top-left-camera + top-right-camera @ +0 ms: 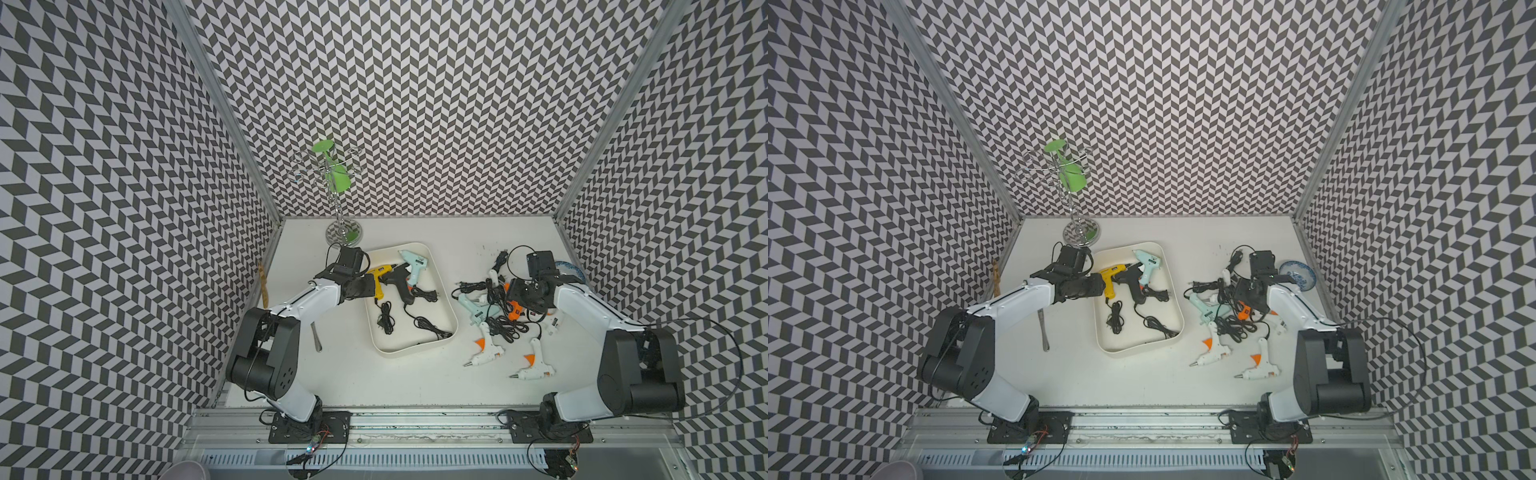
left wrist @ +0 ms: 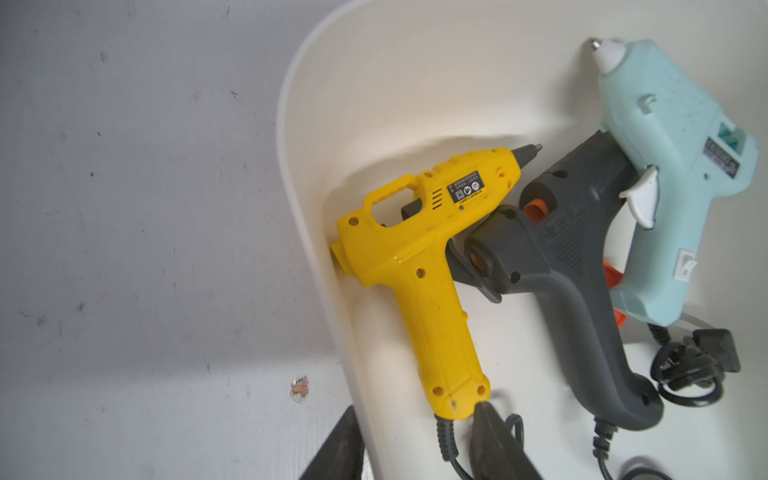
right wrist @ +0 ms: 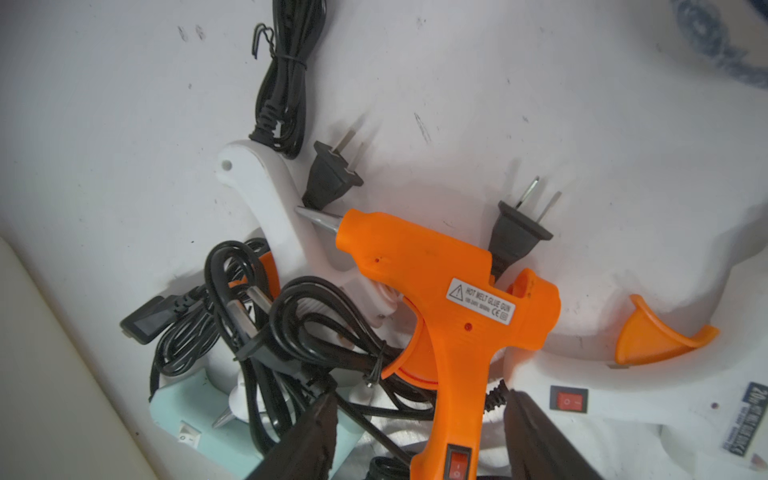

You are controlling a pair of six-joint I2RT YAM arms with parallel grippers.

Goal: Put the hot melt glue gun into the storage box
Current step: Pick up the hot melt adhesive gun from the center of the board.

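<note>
the white worktop (image 1: 415, 386) carries the box (image 1: 419, 348) near its middle, a little toward the left edge. a yellow gun (image 2: 415, 270), a black gun (image 2: 582, 249) and a pale blue gun (image 2: 673, 166) lie at the box's far end. the left gripper (image 2: 415, 407) hangs at the box's far left corner, jaws partly apart astride the wall, holding nothing. the right gripper (image 3: 422, 390) is low over a pile (image 1: 494, 307) of guns and cords toward the right edge. its jaws stand open either side of the orange gun's (image 3: 449, 291) handle, not closed on it. that gun lies outside the box.
</note>
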